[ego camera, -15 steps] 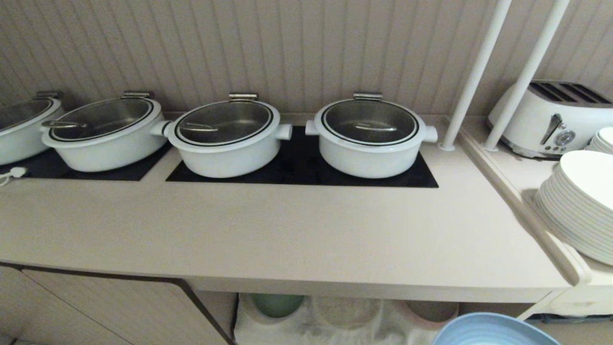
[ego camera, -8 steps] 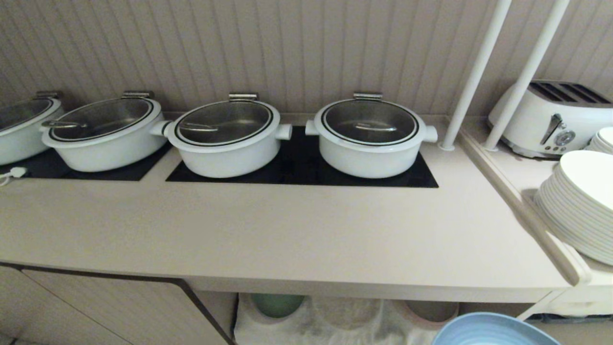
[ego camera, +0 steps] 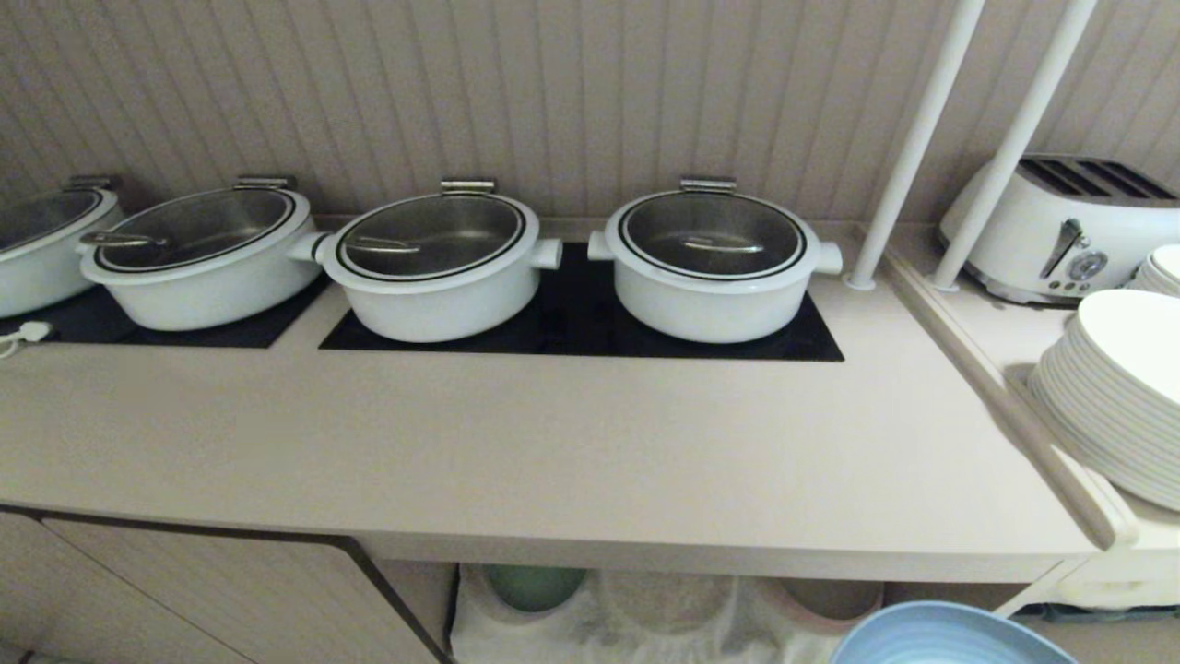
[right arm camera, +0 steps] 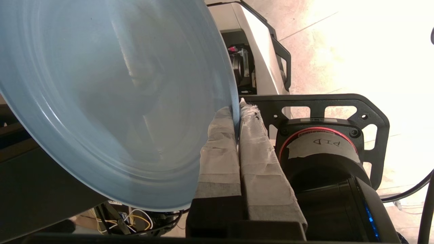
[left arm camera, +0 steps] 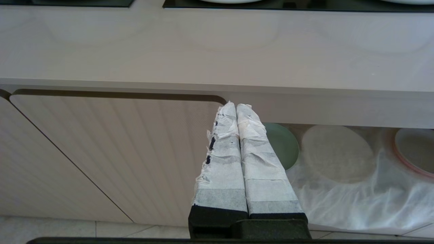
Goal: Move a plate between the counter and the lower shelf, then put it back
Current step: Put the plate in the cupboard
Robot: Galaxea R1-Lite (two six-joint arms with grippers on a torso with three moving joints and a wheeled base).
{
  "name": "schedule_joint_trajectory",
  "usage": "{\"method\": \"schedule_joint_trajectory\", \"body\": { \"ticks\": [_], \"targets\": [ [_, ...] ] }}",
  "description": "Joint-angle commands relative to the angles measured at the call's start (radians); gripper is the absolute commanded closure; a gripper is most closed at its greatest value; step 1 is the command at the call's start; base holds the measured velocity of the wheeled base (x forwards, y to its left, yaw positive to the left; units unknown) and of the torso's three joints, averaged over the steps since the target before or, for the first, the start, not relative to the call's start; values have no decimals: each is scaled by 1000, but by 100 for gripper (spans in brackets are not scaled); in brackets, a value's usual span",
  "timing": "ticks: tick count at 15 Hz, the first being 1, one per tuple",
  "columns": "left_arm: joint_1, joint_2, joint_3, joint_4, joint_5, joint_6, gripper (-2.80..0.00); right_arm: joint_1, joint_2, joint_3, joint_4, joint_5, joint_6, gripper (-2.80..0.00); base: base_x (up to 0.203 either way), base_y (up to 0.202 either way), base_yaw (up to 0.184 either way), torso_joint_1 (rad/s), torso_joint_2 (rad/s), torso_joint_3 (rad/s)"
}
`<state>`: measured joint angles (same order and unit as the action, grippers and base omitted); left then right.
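The light-blue plate [ego camera: 949, 636] shows only as an arc at the bottom right of the head view, below and in front of the counter [ego camera: 553, 452]. In the right wrist view the plate [right arm camera: 112, 101] fills the upper left of the frame, and my right gripper [right arm camera: 237, 110] is shut on its rim, one taped finger on each side. The lower shelf [ego camera: 645, 609] lies under the counter edge, with a white cloth over round humps. My left gripper [left arm camera: 236, 107] is shut and holds nothing; it hangs parked before a cabinet door [left arm camera: 118, 152] beside the lower shelf [left arm camera: 339, 176].
Several white lidded pots [ego camera: 710, 258] stand on black hob panels [ego camera: 572, 323] at the back. A toaster [ego camera: 1060, 231] and a stack of white plates [ego camera: 1115, 387] sit on the raised side ledge. Two white poles [ego camera: 913, 148] rise there. A green plate [left arm camera: 283, 144] and a pink-edged plate [left arm camera: 413, 152] rest on the shelf.
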<state>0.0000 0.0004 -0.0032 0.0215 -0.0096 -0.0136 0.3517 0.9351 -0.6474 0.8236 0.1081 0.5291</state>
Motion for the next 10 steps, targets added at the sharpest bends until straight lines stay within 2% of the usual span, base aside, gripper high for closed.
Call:
{"method": "schedule_joint_trajectory", "body": {
  "ticks": [1,10],
  "targets": [
    [0,0,0,0,1,0,0,1,2,-1,5,1,3,0,0,0,0,0,0,0],
    [0,0,0,0,0,0,0,1,2,2,5,1,4,0,0,0,0,0,0,0]
  ]
}}
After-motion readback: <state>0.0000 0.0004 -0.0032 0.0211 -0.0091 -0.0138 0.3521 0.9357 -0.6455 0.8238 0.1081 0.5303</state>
